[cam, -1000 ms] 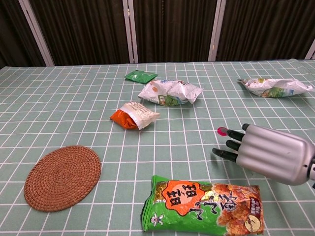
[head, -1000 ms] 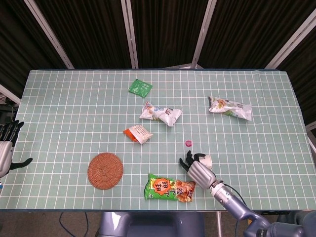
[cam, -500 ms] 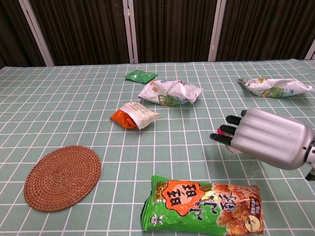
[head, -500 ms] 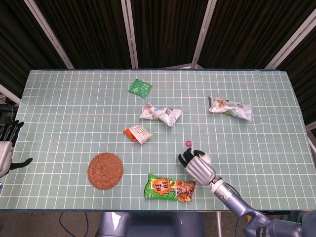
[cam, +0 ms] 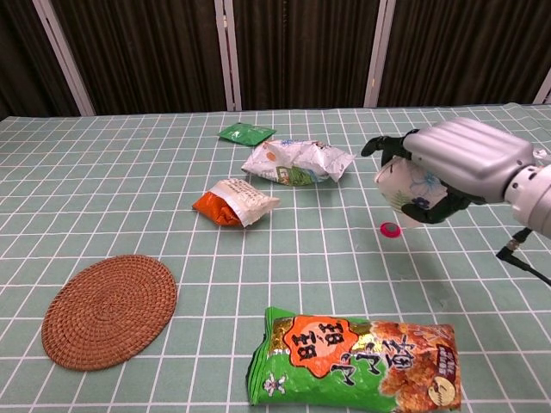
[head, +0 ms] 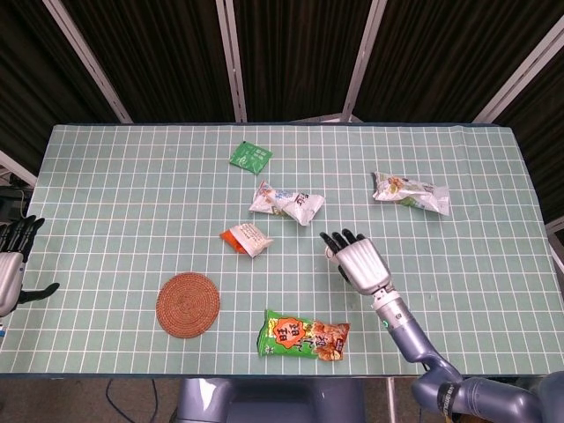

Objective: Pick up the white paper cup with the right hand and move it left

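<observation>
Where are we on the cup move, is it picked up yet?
Pickup looks done: the right hand grips the white paper cup tilted, clear of the table, above the small pink cap. The carry left is what remains; the cup is right of the woven coaster, not yet set down. The left hand rests at the table's edge.

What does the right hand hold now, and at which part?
The right hand holds the white paper cup around its side wall, lifted off the table.

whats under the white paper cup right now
The right hand holds the white paper cup clear of the table. A small pink cap lies on the cloth just below it. The cup's far side is covered by the fingers.
</observation>
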{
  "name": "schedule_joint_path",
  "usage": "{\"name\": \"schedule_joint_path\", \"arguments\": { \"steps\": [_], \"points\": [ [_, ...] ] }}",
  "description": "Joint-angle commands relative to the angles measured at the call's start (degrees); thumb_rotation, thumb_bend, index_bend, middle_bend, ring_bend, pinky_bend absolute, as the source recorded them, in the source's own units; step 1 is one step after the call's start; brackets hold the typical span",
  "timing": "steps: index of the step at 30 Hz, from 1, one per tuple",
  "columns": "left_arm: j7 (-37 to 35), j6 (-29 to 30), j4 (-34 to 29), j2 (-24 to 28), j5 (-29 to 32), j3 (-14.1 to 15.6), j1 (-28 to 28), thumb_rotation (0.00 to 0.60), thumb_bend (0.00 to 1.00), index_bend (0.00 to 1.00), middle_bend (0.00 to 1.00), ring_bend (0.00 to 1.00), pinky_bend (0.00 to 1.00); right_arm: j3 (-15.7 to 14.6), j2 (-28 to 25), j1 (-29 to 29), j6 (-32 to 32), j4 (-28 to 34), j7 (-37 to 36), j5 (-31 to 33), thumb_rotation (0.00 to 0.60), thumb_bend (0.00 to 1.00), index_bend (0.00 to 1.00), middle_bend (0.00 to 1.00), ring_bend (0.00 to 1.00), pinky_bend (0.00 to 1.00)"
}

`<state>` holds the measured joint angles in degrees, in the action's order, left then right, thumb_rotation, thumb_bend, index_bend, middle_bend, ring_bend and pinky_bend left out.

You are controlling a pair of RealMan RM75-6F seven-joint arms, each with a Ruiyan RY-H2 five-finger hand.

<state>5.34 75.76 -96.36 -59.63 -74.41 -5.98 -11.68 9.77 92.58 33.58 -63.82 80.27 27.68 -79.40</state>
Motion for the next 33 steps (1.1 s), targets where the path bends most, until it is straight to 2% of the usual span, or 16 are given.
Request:
{"name": "schedule_joint_path", "arguments": {
  "steps": [1, 5, 10, 20, 33],
  "points": [
    [0.0, -0.2, 0.1, 0.0, 0.2, 0.0, -0.1, 0.6, 0.0, 0.0, 0.0, 0.0, 0.0, 4.7, 2.8, 1.2, 3.0, -1.1, -6.2, 6.7, 0.6, 0.37, 0.16, 0.36, 0.24, 0.56],
    [0.0, -0.4, 0.3, -0.1, 0.5, -0.1, -0.2, 0.6, 0.0, 0.0, 0.0, 0.0, 0.0, 7.0, 5.2, 1.9, 3.7, -2.9, -9.6, 10.6, 0.6, 0.36, 0.16, 0.36, 0.24, 0.55],
    [0.1, -0.8, 0.5, -0.2, 0.9, -0.1, -0.3, 0.6, 0.0, 0.0, 0.0, 0.0, 0.0, 8.1, 8.4, 2.2, 2.3, -5.9, -13.8, 11.0, 0.6, 0.36, 0.16, 0.36, 0.23, 0.54],
    [0.2, -0.9, 0.5, -0.2, 1.0, -0.1, -0.4, 0.6, 0.0, 0.0, 0.0, 0.0, 0.0, 6.6, 12.9, 3.8, 1.1, -11.6, -16.1, 8.6, 0.6, 0.35, 0.16, 0.36, 0.22, 0.53],
    [-0.9, -0.7, 0.6, 0.2, 1.0, -0.3, -0.2, 0.6, 0.0, 0.0, 0.0, 0.0, 0.0, 5.1, 15.3, 4.3, 0.6, -18.6, -18.4, 6.8, 0.6, 0.35, 0.16, 0.36, 0.21, 0.51]
  ]
}}
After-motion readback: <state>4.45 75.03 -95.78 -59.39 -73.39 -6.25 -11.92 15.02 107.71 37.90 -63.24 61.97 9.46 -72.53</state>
